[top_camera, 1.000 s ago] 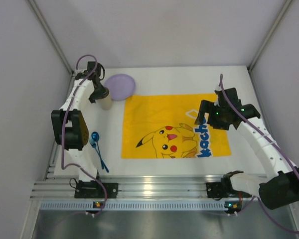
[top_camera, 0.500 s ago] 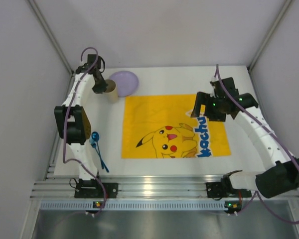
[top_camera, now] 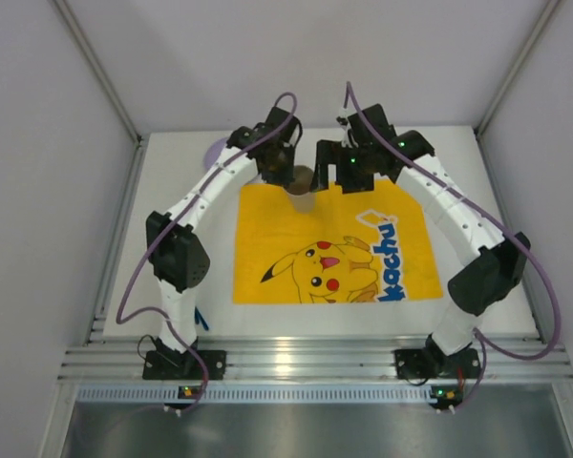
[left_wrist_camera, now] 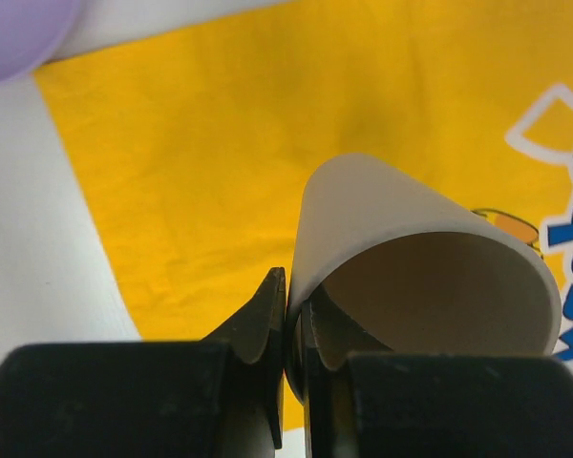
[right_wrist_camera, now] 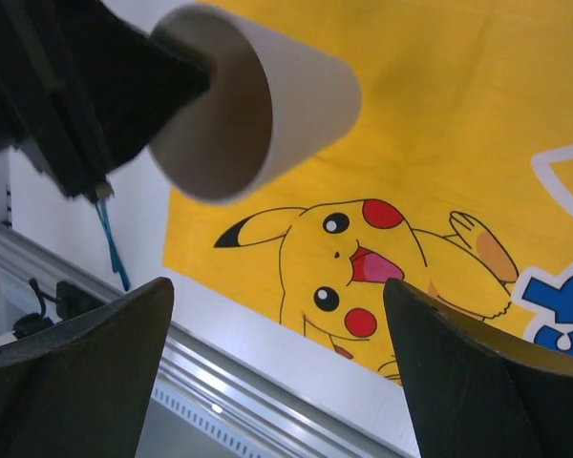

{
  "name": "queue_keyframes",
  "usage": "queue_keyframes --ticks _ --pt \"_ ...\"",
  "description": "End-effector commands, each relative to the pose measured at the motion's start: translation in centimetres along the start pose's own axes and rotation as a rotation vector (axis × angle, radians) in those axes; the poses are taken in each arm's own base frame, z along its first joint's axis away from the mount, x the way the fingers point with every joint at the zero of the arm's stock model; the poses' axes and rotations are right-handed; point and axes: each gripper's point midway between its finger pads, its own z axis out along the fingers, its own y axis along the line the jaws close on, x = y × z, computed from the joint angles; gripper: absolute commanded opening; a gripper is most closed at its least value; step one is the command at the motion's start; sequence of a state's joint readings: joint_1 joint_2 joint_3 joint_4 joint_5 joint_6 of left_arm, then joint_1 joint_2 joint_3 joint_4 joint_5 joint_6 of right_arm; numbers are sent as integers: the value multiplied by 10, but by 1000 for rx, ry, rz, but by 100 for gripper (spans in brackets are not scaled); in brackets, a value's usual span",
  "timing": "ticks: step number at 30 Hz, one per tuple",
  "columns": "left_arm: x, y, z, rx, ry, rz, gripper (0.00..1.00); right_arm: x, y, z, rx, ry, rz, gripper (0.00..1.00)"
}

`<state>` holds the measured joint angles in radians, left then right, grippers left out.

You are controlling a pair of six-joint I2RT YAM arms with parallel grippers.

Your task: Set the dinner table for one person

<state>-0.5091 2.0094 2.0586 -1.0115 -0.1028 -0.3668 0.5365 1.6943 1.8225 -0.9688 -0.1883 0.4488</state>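
1. In the last second the left gripper [left_wrist_camera: 288,296] clamped the cup [left_wrist_camera: 401,239] by its wall. It then carried it from beside the plate [left_wrist_camera: 19,29] to over the mat's [top_camera: 267,239] far edge.
2. The right gripper [right_wrist_camera: 277,363] swung in to face it, jaws spread wide, grasping nothing.
3. We judge a hand-over, or a placing at the mat's far edge, comes next; whether the cup touches cloth we cannot tell.
4. The white table [top_camera: 315,320] runs from the near rail [top_camera: 286,363] out under the mat; plain grey walls [top_camera: 315,57] close it in.
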Motion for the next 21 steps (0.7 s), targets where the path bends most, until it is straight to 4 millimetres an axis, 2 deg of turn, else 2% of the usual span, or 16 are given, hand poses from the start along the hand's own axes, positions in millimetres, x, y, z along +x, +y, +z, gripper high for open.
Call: queue_keyframes --ticks 1,6,9,10,13,15,16,18,19,21 --pt "8 -23 -34 24 -9 52 0 -3 8 1 -2 -1 3 92" --pt "17 -43 -51 55 -9 93 0 7 -8 14 76 16 15 87" --pt "15 -49 -69 96 -24 88 0 14 -24 21 142 21 33 79" --pt "16 -51 -73 114 -21 85 0 19 -28 25 158 31 38 68" --pt "15 -55 -87 146 -34 56 0 26 -37 31 202 39 41 54" --pt "14 -62 -96 190 -39 34 0 31 -38 37 209 57 41 50" --pt "14 -65 -98 203 -39 29 0 31 -40 38 229 50 34 42" --pt "15 -74 -102 255 -38 19 0 31 -39 41 236 55 32 35" --pt "15 -76 -104 265 -40 19 0 30 -38 42 238 51 31 27" --pt "16 -80 -103 283 -34 17 0 31 -38 45 246 57 30 19"
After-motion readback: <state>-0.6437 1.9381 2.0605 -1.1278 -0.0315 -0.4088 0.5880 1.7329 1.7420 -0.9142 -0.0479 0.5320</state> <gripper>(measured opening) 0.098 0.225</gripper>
